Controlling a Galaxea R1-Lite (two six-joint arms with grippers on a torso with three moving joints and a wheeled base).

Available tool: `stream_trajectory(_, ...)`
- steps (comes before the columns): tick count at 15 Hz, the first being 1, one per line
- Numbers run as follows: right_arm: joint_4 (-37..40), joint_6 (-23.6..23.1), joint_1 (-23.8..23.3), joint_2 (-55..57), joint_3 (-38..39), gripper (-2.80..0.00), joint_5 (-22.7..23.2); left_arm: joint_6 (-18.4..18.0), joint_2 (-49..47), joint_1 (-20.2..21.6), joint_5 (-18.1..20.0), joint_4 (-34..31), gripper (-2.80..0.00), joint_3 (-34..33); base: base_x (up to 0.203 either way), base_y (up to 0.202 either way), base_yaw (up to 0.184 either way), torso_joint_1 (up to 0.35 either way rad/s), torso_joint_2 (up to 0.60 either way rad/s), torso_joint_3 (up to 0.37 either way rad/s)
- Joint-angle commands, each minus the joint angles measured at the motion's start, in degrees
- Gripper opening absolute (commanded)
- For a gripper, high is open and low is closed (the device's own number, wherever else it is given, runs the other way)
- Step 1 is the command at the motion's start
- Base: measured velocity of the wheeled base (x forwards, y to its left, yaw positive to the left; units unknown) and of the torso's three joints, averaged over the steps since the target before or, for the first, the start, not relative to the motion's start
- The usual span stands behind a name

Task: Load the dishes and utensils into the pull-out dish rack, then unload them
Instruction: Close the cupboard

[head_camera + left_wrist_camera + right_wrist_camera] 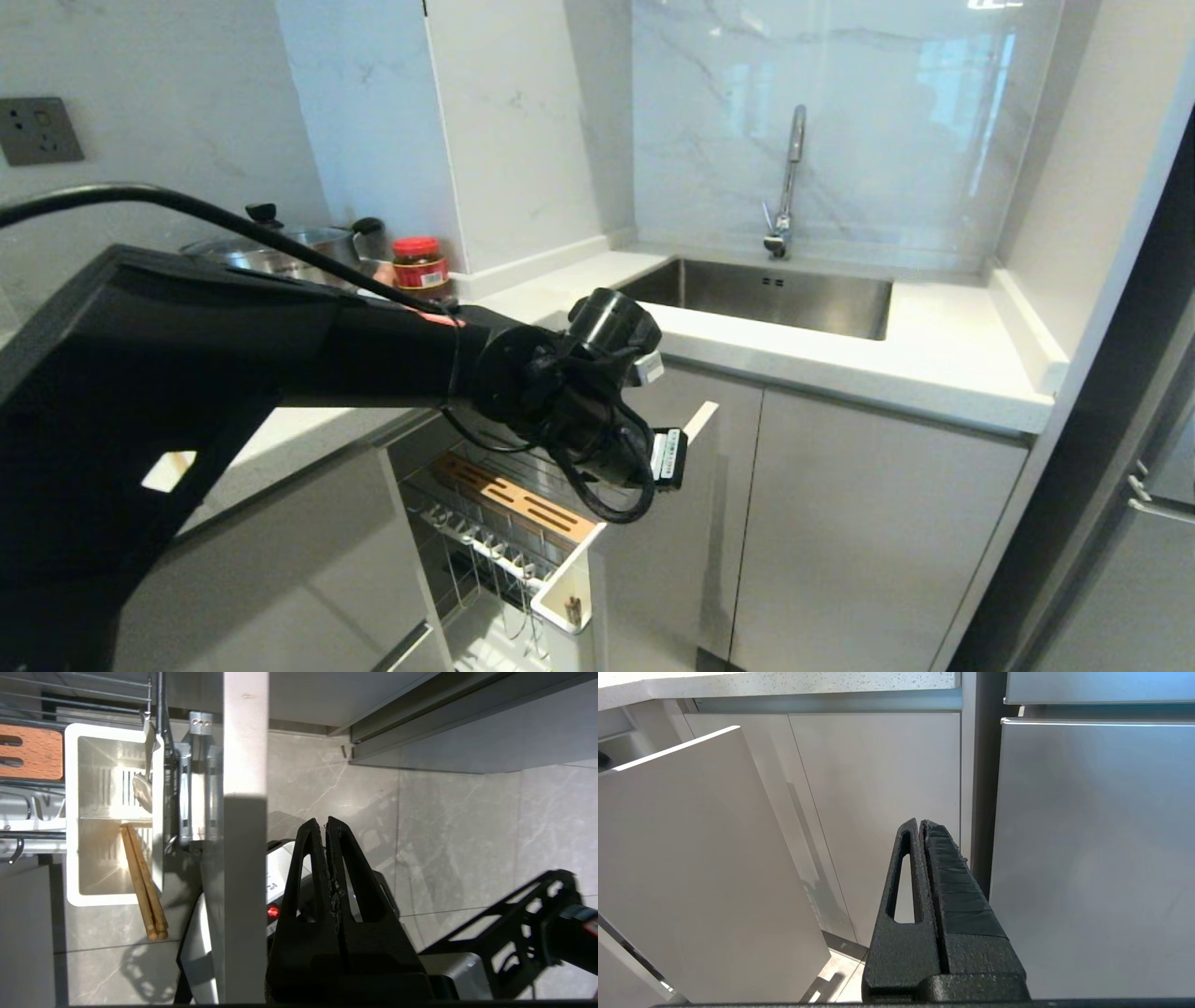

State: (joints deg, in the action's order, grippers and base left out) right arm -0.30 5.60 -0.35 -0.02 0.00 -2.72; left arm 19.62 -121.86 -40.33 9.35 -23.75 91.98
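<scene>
Chrome rack pulled out, utensils in cup

Head view: pull-out dish rack (509, 537) open under counter (840, 359), left arm above it.
Left wrist: left claw (326, 822) clenched, empty; chopsticks (142, 882) and spoon (142, 791) in utensil cup (72, 812).
Right wrist: right claw (921, 823) clenched, empty, facing cabinet doors.

Pull-out dish rack (504, 523): far end hidden behind left arm (280, 355); lower baskets cut off by frame edge.
Left gripper (326, 823): unseen from head camera.
Utensil in cup (142, 791): perhaps a spoon; handle unclear.
Pot (280, 247): mostly hidden.
</scene>
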Motion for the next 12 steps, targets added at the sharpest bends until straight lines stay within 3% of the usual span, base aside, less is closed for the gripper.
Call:
stream_trajectory(1,0.0,0.0,0.0,-0.2,0.0,-2.8,0.0,-0.3,-2.0,0.0,-0.3,-0.2,-2.8,0.3,0.0,0.0,0.0,0.0,0.0,0.0)
stream_trajectory(8,0.0,0.0,0.0,-0.2,0.0,-2.8,0.0,-1.0,-3.6,0.0,-1.1,-0.2,-2.8,0.4,0.0,0.0,0.0,0.0,0.0,0.0)
stream_trajectory(12,0.0,0.0,0.0,-0.2,0.0,-2.8,0.0,-1.0,-3.5,0.2,-7.2,-0.1,-2.8,0.7,0.0,0.0,0.0,0.0,0.0,0.0)
